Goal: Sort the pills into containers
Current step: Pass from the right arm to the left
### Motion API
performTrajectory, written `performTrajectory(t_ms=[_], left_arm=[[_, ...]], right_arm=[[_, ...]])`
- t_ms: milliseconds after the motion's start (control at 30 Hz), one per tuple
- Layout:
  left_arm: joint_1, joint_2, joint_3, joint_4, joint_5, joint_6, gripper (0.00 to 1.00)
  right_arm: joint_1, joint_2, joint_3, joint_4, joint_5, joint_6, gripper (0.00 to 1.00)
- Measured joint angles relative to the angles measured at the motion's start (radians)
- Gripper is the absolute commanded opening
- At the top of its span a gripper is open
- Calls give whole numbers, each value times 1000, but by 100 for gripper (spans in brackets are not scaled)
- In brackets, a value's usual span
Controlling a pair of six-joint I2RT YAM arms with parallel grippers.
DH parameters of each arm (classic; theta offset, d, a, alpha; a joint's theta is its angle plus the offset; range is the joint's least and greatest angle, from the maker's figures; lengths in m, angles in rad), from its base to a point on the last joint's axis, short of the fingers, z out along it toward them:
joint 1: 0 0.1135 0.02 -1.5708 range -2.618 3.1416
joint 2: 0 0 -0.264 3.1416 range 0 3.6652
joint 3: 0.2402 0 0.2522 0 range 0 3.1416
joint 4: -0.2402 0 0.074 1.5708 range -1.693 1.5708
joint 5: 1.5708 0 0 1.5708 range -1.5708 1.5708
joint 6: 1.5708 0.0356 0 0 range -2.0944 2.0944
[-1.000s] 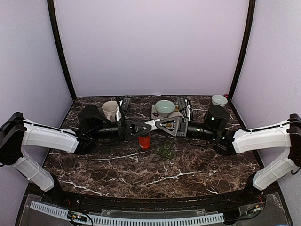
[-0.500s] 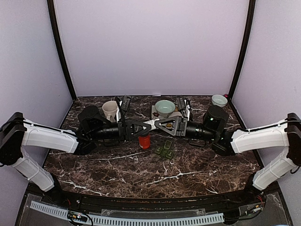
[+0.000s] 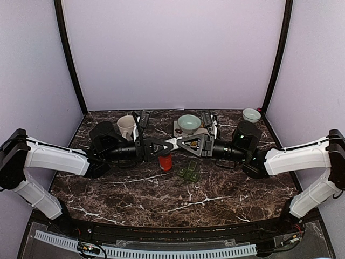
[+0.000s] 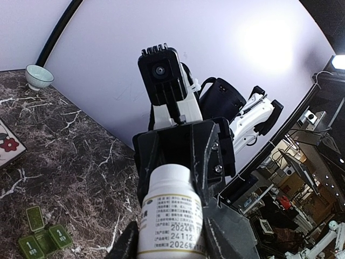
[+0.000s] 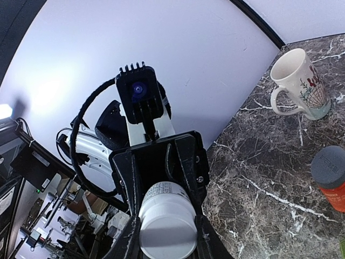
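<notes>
A white pill bottle (image 3: 172, 142) hangs level above the table between my two grippers. In the left wrist view its labelled body (image 4: 171, 216) lies between my left fingers (image 4: 126, 248), which press its sides. My right gripper (image 5: 164, 245) is shut on the cap end (image 5: 167, 229). In the top view the left gripper (image 3: 166, 144) and right gripper (image 3: 178, 142) meet nose to nose. The containers, a dark green strip of square compartments (image 3: 188, 171), lie open on the table below right of the bottle (image 4: 46, 240). No pills show.
An orange bottle with a dark cap (image 3: 165, 161) stands just under the grippers (image 5: 330, 178). A beige mug (image 3: 126, 125) is at the back left, a pale green bowl (image 3: 188, 123) behind the middle, and a small bowl (image 3: 251, 114) at the back right.
My left jaws have narrowed onto the bottle's body. Both arms and the right grip have stayed almost still.
</notes>
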Motion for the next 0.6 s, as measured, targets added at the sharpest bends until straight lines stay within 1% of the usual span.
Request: performTrajectory(t_ms=[100, 200, 233, 367, 600], left_arm=[[0, -4, 0, -10, 0, 8, 19], [0, -19, 0, -33, -2, 22, 17], [0, -26, 0, -41, -3, 28, 16], [0, -45, 0, -56, -10, 47, 14], [7, -58, -7, -81, -13, 70, 10]], right_arm=[[0, -3, 2, -12, -3, -14, 47], [2, -5, 5, -48, -1, -38, 61], [2, -7, 6, -62, -1, -47, 63], [3, -25, 12, -121, 0, -80, 67], [6, -84, 26, -222, 6, -148, 68]])
